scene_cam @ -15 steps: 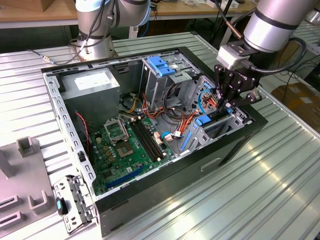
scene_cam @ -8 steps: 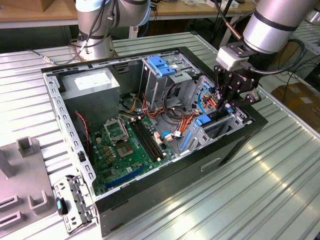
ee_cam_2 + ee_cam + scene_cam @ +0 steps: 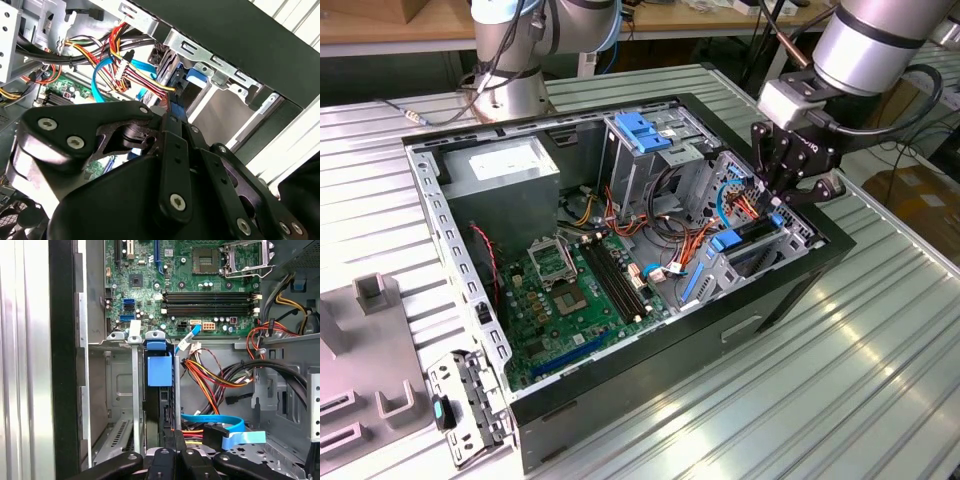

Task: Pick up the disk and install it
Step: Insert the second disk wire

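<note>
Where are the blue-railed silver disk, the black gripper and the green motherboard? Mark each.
Blue-railed silver disk (image 3: 159,369): first wrist view, blue rail.
Black gripper (image 3: 175,434): first wrist view, between fingertips.
Green motherboard (image 3: 575,300): exterior view, centre.

Silver-grey arm (image 3: 875,40), black screw-studded tool (image 3: 790,190), black cables.

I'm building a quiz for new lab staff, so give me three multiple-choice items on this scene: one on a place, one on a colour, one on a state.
1. Where over the computer case does the gripper hang? A) its middle B) the drive bay at the exterior view's right end C) the exterior view's left end
2. What colour is the metal cage's handle? A) red B) blue C) yellow
3. The case is: A) closed B) open, motherboard showing C) upside down
1B, it sits above the bay; 2B, the handle is blue; 3B, the green board lies exposed.
</note>
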Robot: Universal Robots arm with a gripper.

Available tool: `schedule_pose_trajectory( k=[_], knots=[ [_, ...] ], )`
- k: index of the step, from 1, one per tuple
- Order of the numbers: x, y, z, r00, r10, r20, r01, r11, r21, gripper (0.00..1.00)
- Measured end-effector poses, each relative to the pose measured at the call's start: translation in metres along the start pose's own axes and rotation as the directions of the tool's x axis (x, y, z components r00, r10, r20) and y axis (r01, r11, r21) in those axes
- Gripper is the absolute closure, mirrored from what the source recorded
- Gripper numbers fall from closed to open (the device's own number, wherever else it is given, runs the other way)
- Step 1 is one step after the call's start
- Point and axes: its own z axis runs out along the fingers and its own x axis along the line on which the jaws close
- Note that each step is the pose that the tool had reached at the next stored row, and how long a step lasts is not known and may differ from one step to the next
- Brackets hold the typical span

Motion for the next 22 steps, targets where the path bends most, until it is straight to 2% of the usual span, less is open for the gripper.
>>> schedule_pose_trajectory(
  k=[13,16,17,18,22],
  knots=[
    [0.0,0.0,-0.0022,1.0,0.0,0.0,0.0,1.0,0.0,0.89],
    [0.0,0.0015,-0.0023,1.0,0.0,-0.0001,0.0,1.0,-0.0001,0.89],
    [0.0,0.0015,-0.0027,1.0,0.0,0.0012,0.0,1.0,-0.0001,0.89],
    [0.0,0.0014,-0.0042,1.0,0.0,0.0018,0.0,1.0,-0.0001,0.89],
    [-0.0005,0.001,-0.0218,1.0,0.0,0.0026,0.0,1.0,-0.0001,0.89]
  ],
)
